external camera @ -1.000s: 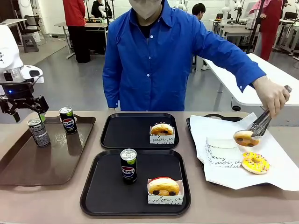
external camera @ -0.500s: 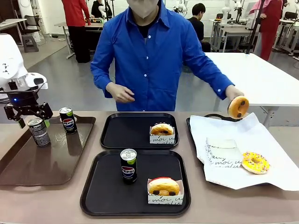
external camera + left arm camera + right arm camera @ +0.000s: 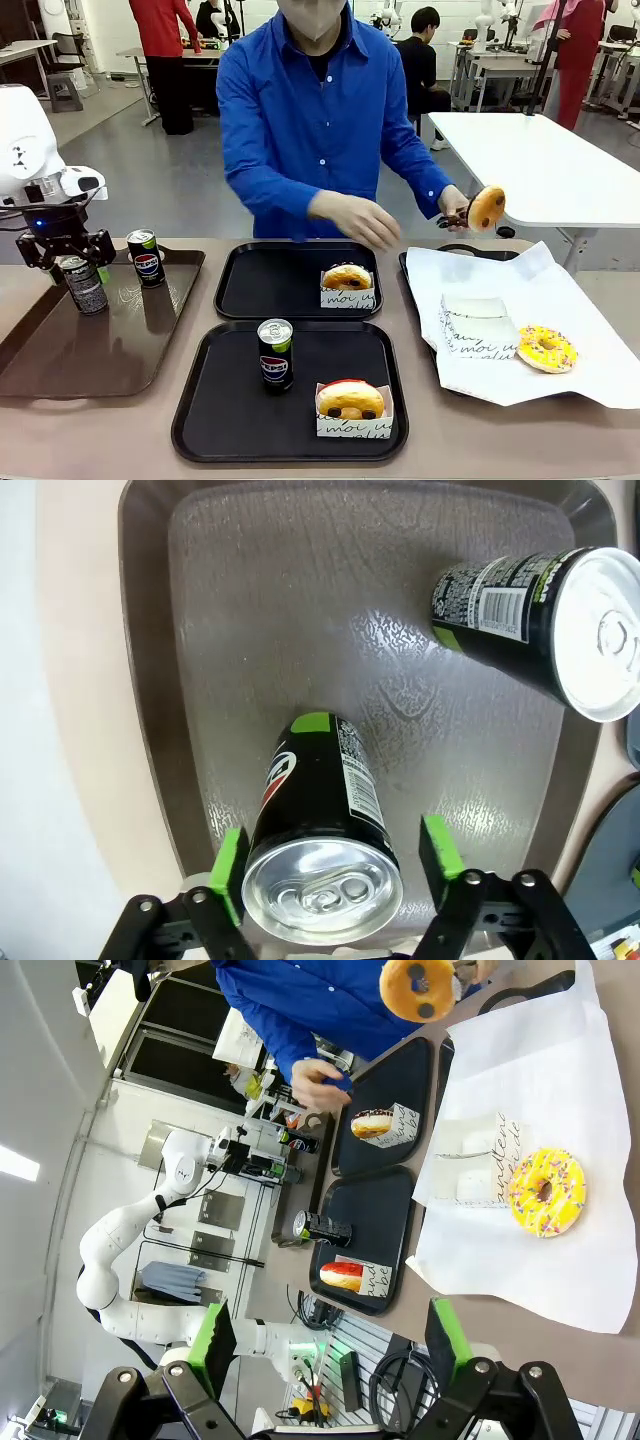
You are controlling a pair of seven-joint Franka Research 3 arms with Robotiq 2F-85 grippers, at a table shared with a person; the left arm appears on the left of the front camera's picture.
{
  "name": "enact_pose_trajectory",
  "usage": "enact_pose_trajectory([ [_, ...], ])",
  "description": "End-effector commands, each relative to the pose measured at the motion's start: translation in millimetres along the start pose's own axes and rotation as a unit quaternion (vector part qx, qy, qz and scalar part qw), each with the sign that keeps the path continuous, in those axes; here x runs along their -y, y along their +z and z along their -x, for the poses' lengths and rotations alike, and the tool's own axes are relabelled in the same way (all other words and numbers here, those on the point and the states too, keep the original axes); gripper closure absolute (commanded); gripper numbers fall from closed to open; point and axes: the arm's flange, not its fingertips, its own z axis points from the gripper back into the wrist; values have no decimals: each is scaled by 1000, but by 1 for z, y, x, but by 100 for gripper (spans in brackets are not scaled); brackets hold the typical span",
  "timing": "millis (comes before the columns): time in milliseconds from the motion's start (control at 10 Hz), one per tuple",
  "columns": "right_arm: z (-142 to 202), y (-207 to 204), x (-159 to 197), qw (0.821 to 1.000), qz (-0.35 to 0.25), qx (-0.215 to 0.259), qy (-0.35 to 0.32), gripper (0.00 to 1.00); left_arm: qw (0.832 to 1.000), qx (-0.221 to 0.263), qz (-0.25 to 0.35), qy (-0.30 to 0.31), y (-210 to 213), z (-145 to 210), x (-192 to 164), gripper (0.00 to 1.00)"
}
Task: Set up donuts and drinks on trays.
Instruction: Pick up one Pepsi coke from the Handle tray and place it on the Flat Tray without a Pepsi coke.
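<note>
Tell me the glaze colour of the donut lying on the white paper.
Yellow, with coloured sprinkles. The donut shows best in the right wrist view.

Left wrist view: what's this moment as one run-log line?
left hand: closing on can | can: upright on brown tray | right hand: open

- I read PEPSI on the front can (image 3: 274, 366), which stands in the near black tray (image 3: 200, 420).
- PEPSI also on the back can (image 3: 147, 264), on the brown tray (image 3: 60, 350).
- Script beginning "moi" on the far box (image 3: 347, 297) and the near box (image 3: 352, 427).
- Fine print on the can between my left hand's fingers: too small for me.
</note>
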Motion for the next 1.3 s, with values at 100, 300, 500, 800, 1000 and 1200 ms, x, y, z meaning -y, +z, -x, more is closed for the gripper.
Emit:
enact_pose_trajectory([
  [100,-2,-1,0,1000,-14,8,8,0,1000,17,23,-5,6,-2,-2,100],
  [300,-2,-1,0,1000,-14,8,8,0,1000,13,20,-6,6,-3,-1,100],
  [500,-2,-1,0,1000,-14,8,8,0,1000,11,17,-6,8,-2,-2,95],
  [800,-2,-1,0,1000,-14,8,8,0,999,9,16,-35,82,16,6,100],
  [1000,-2,-1,0,1000,-14,8,8,0,998,5,6,-55,141,47,8,100],
  [1200,-2,-1,0,1000,-14,8,8,0,999,2,21,-45,166,58,4,100],
])
